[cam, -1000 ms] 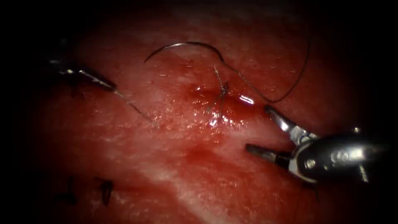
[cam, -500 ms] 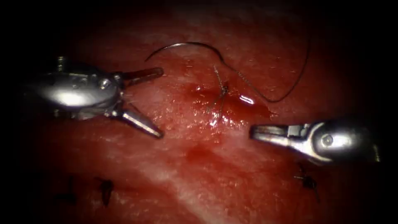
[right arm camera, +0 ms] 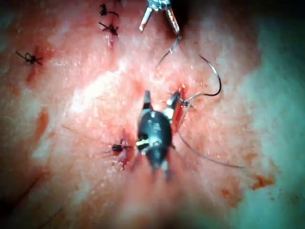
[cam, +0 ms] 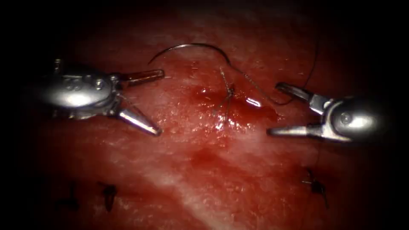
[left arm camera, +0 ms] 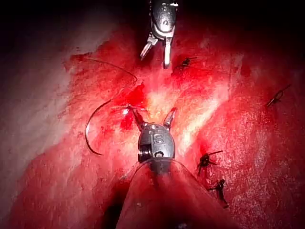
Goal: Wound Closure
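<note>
Pincers left (cam: 159,102) and right (cam: 283,108) both wide apart, empty; needle (cam: 191,47) loose on tissue (cam: 204,179).

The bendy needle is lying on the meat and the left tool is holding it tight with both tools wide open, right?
Not quite. The left tool holds nothing; its jaws stand open, apart from the needle, as the endoscope view shows. The needle does lie loose on the tissue, and the right tool is open and empty too.

We see the needle (cam: 191,47) lying on the tissue (cam: 204,170) behind the cut (cam: 226,106), between the left tool (cam: 159,102) and right tool (cam: 275,108).
</note>
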`<state>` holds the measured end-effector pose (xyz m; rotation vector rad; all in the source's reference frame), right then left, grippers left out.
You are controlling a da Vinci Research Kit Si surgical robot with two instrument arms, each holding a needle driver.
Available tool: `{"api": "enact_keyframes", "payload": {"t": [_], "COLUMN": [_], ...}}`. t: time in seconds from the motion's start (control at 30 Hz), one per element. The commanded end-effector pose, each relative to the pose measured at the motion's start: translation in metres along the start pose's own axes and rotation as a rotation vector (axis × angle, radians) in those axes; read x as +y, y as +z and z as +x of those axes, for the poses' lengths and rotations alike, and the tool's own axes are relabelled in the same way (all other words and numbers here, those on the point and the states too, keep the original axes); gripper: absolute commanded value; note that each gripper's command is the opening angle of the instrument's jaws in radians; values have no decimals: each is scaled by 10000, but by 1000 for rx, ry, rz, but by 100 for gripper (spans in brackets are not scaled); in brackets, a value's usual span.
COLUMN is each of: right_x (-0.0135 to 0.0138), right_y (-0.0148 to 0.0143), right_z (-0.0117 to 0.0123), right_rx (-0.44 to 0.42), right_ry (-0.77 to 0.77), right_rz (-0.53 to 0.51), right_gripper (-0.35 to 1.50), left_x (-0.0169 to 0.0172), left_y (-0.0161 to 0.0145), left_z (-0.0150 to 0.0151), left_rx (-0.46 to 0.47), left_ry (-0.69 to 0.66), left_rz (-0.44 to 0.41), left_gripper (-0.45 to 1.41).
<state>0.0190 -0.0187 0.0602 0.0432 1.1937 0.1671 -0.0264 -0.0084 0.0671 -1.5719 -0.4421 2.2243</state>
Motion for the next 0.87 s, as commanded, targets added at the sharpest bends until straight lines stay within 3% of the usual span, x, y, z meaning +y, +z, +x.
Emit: {"api": "enact_keyframes", "payload": {"t": [0.03,0.33,0.87], "right_x": [-10,-12,-14], "right_y": [2,-3,-5], "right_z": [-2,5,7], "right_rx": [4,-5,-13], "right_ry": [1,-25,-26], "right_rz": [5,24,34], "right_gripper": [109,101,96], "left_x": [4,8,8], "left_y": [6,5,8], "left_z": [-6,-10,-10], "left_rx": [-2,-10,-7], "left_ry": [6,52,58], "left_rz": [3,69,80], "left_gripper": [51,49,59]}}
